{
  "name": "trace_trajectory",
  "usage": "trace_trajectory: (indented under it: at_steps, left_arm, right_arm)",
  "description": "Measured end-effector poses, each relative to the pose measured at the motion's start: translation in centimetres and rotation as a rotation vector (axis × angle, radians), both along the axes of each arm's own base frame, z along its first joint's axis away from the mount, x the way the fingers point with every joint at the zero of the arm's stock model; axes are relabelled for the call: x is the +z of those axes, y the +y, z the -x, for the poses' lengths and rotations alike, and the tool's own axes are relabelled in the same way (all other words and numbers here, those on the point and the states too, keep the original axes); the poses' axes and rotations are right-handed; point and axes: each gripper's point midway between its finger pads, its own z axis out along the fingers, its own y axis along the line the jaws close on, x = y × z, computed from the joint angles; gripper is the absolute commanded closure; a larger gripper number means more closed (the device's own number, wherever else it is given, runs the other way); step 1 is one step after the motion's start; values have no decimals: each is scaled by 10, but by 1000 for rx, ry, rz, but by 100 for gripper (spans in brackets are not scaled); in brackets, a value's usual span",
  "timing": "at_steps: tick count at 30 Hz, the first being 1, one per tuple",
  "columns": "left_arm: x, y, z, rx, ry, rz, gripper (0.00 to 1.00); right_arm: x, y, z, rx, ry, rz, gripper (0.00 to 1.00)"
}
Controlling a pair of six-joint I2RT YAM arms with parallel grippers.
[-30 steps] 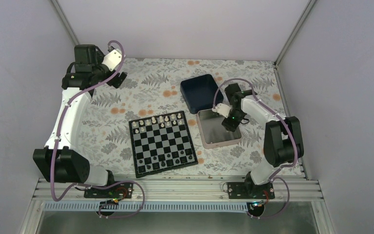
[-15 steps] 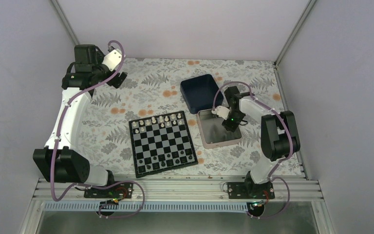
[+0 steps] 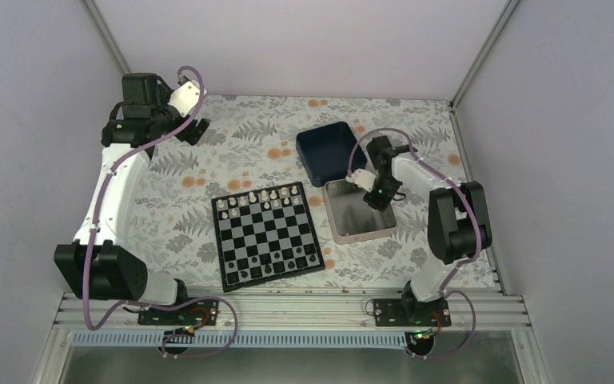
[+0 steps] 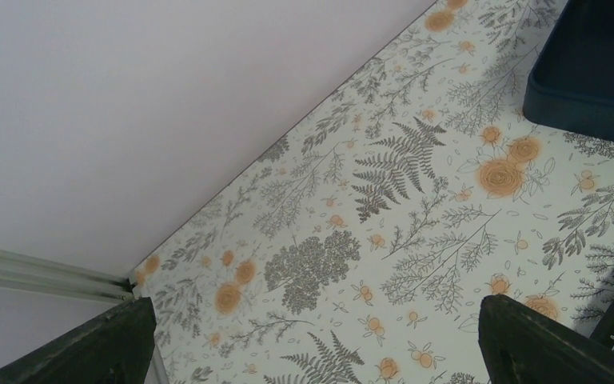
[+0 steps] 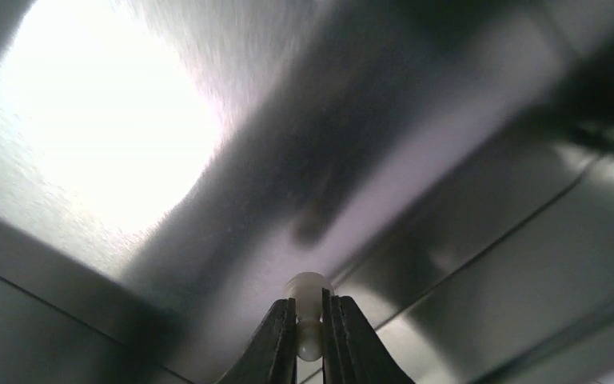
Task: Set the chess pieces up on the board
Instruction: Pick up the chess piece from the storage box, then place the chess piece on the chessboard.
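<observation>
The checkered board (image 3: 267, 234) lies in the middle of the table. Several cream-white chess pieces (image 3: 264, 195) stand on its far rows and black ones on its near rows. My right gripper (image 3: 377, 198) hangs inside the silver tin (image 3: 352, 226) to the right of the board. In the right wrist view it (image 5: 308, 320) is shut on a cream-white pawn (image 5: 307, 293), held just above the tin's floor. My left gripper (image 3: 194, 128) is raised at the far left, away from the board. In the left wrist view its fingers (image 4: 544, 340) stand wide apart and empty.
A dark blue square box (image 3: 332, 152) sits just behind the tin; its corner shows in the left wrist view (image 4: 600, 72). White walls enclose the floral tablecloth (image 3: 232, 152) on three sides. The metal rail with the arm bases (image 3: 288, 308) runs along the near edge.
My right gripper has stayed in about the same spot inside the tin. The left arm has not moved.
</observation>
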Motion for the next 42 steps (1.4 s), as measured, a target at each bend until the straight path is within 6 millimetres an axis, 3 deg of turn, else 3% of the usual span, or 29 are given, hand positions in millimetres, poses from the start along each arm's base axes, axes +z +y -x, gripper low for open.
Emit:
trace_trajectory:
  at_steps: [3, 5, 10, 13, 15, 17, 21, 26, 30, 42]
  left_arm:
    - [0, -1, 0, -3, 0, 2, 0]
    - [0, -2, 0, -8, 0, 6, 0]
    - [0, -4, 1, -18, 3, 12, 0]
    - [0, -5, 2, -25, 4, 14, 0]
    - [0, -6, 2, -30, 6, 17, 0]
    - [-1, -6, 2, -34, 7, 20, 0]
    - [-2, -7, 3, -39, 10, 23, 0]
    - [-11, -9, 6, -45, 31, 28, 0]
    - [-16, -9, 8, -46, 42, 29, 0]
    - [-22, -10, 12, -54, 47, 35, 0]
  right_arm:
    - [22, 14, -15, 21, -46, 0, 94]
    - [45, 35, -28, 61, -103, -10, 94]
    - [117, 135, -59, 238, -293, -88, 94]
    - [146, 202, -62, 350, -369, -154, 94]
    - [153, 244, -56, 424, -387, -185, 94]
    - [150, 274, -47, 480, -385, -203, 94]
    - [124, 324, -25, 581, -344, -214, 93]
    - [77, 356, 3, 664, -252, -192, 93]
    - [54, 360, 12, 681, -198, -177, 93]
    - [37, 362, 13, 685, -166, -173, 92]
